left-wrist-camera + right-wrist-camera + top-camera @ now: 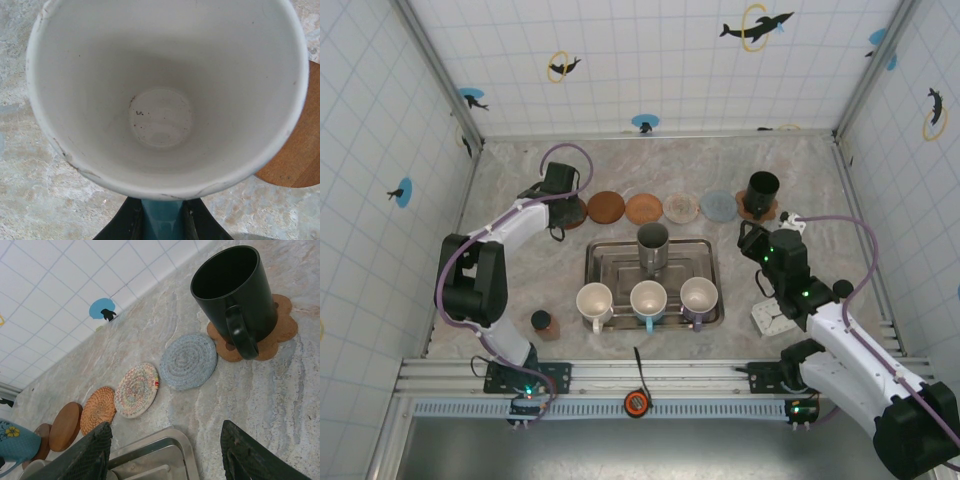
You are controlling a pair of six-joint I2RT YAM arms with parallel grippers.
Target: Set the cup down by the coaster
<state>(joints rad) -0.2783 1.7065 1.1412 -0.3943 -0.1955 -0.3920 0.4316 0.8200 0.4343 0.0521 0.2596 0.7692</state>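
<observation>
A cup [160, 100] with a white inside and a teal outside fills the left wrist view, upright and seen from above. My left gripper [161, 222] is shut on its teal handle, one black finger [120, 225] on each side. A round brown wooden coaster [297, 155] lies just right of the cup. In the top view the left gripper [563, 200] is at the left end of the coaster row, beside the wooden coaster [606, 207]. The teal cup [15, 446] also shows in the right wrist view. My right gripper [167, 450] is open over bare table near the tray corner.
Right of the wooden coaster lie a wicker coaster [644, 208], a multicoloured one [681, 208] and a blue-grey one [718, 205]. A black mug [761, 192] stands on a cork coaster. The steel tray [600, 250] holds a metal cup [653, 245] and three mugs [648, 297].
</observation>
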